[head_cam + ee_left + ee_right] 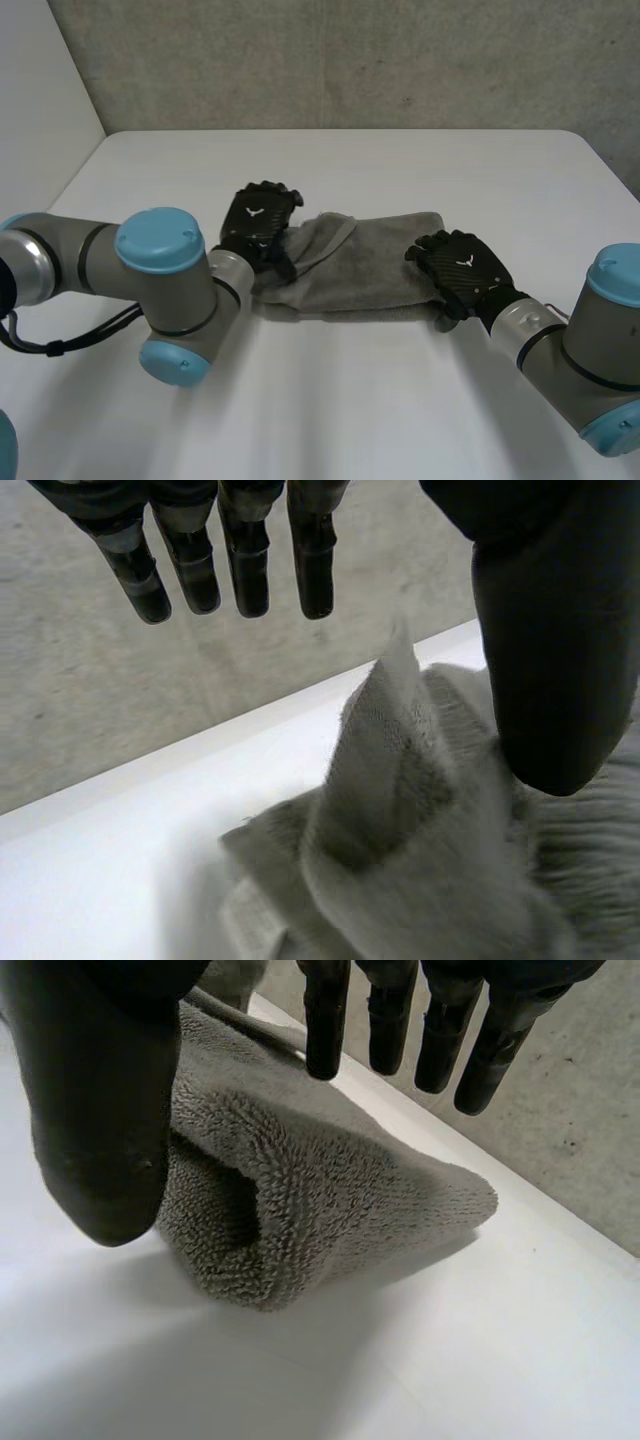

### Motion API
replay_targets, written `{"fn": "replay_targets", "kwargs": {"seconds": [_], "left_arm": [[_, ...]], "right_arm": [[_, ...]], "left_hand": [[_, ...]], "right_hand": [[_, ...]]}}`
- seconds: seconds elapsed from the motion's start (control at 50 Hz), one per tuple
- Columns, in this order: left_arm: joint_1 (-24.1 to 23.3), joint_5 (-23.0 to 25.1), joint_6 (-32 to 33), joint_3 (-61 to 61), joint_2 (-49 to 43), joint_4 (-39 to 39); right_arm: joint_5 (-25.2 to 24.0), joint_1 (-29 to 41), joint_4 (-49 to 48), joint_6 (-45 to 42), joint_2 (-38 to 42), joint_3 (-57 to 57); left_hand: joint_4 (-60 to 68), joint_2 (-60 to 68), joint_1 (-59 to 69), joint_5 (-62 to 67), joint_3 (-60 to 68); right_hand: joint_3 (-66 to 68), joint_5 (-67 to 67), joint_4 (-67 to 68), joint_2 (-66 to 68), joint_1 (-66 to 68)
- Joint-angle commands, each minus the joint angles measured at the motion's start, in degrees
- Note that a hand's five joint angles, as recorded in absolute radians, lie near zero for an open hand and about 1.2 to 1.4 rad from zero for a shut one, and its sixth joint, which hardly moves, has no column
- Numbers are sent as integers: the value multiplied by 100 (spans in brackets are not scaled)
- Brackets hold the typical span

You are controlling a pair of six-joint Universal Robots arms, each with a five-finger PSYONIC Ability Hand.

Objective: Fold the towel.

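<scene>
The left hand (258, 222) was held open, fingers straight, thumb beside a raised fold at the left end of the towel (370, 262). The right hand (462, 268) was likewise spread over the right end. The grey, nubby terry towel was laid rumpled on the smooth white table (400, 170).

No readable text; a white emblem (254, 212) marks the left hand (264, 230) and right hand (460, 275).
</scene>
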Motion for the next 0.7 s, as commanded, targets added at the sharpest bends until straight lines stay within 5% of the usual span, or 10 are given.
{"fn": "replay_targets", "kwargs": {"seconds": [0.02, 0.24, 0.56, 0.6, 0.7], "left_arm": [[252, -80, 9, -45, -4, 6], [586, -388, 1, -124, 22, -29], [297, -415, -43, -670, 524, -310], [297, -415, -43, -705, 576, -310], [314, -406, -43, -863, 857, -319]], "right_arm": [[47, 33, -87, -6, 93, -23], [38, -46, -140, -288, 199, 4], [20, -46, -148, -340, 216, 21], [20, -54, -148, -367, 208, 21], [-23, -133, -175, -533, 216, 39]], "left_hand": [[-336, -250, -403, 23, -298], [-336, -267, -420, 6, -298], [-336, -301, -454, -27, -298], [-336, -301, -454, -27, -298], [-336, -334, -487, -61, -298]], "right_hand": [[-250, 475, -437, 591, 580], [-250, 879, -437, 995, 984], [-250, 996, -437, 1112, 1101], [-250, 2419, -437, 2535, 2524], [-250, 2812, -437, 2928, 2917]]}}
